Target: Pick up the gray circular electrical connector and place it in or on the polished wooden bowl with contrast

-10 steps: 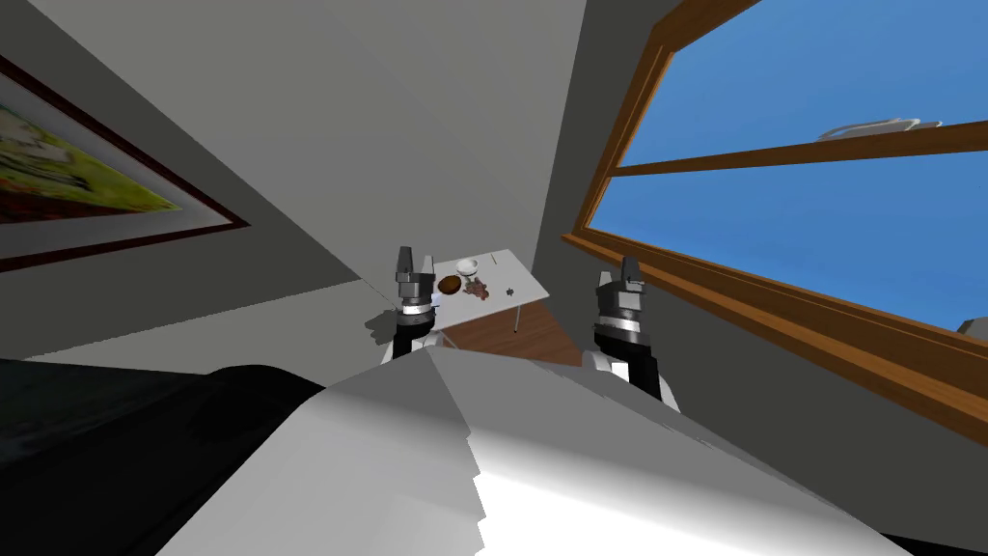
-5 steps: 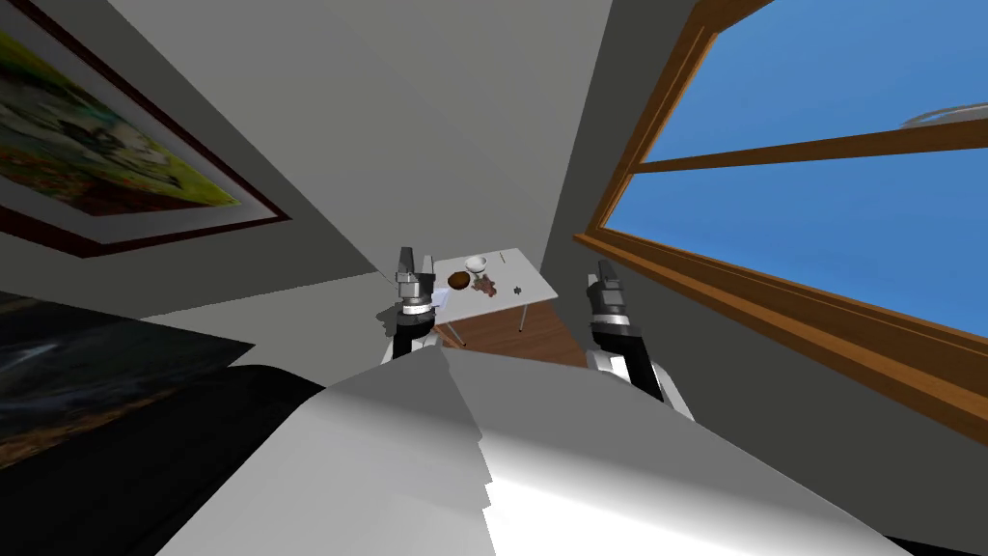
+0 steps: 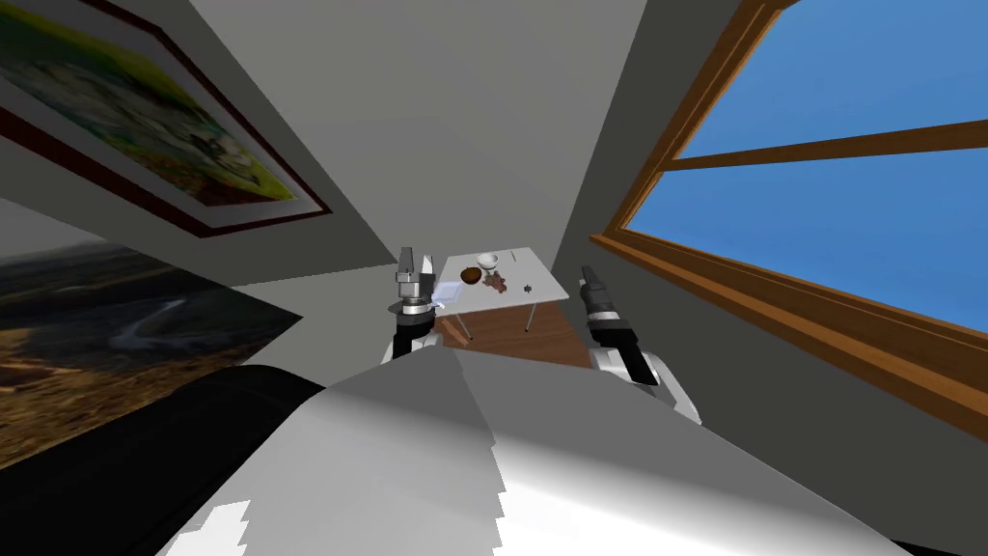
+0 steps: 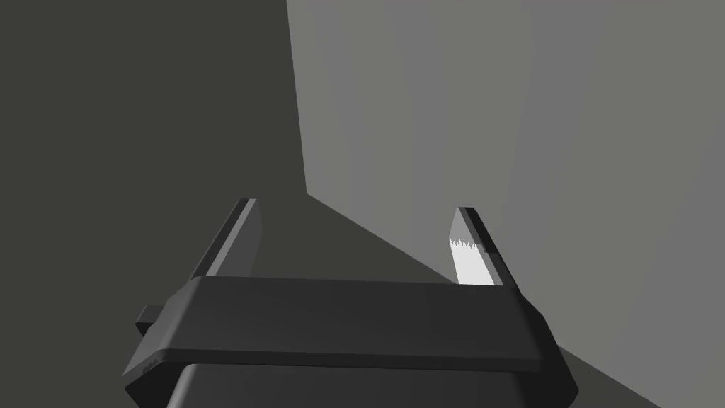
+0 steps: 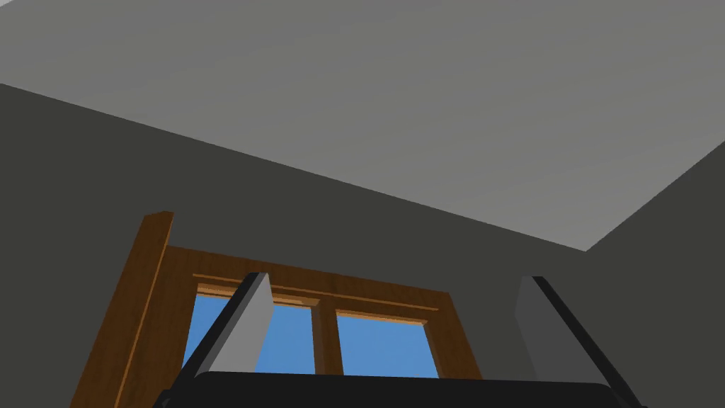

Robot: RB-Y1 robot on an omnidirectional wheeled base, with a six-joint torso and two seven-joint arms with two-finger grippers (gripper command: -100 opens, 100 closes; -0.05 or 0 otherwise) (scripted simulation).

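My view swung; connector point(image 3: 527, 288) lies apart from brown bowl point(image 3: 471, 275)

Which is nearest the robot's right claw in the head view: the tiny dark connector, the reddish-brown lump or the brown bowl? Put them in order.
From the right claw:
1. the connector, on the right side of the table.
2. the reddish-brown lump, mid-table.
3. the brown bowl, toward the left side, farthest.

Harsh, uneven light, with glare on my body. The window point(image 3: 830, 212) on the right is a saturated blue, yet the wall point(image 3: 603, 145) beside it is dark grey; the far wall point(image 3: 463, 116) is paler. The wide lens splays walls toward the corners. On the left gripper point(image 4: 357, 212), 1 finger point(image 4: 469, 262) carries a bright patch with a jagged shadow edge.
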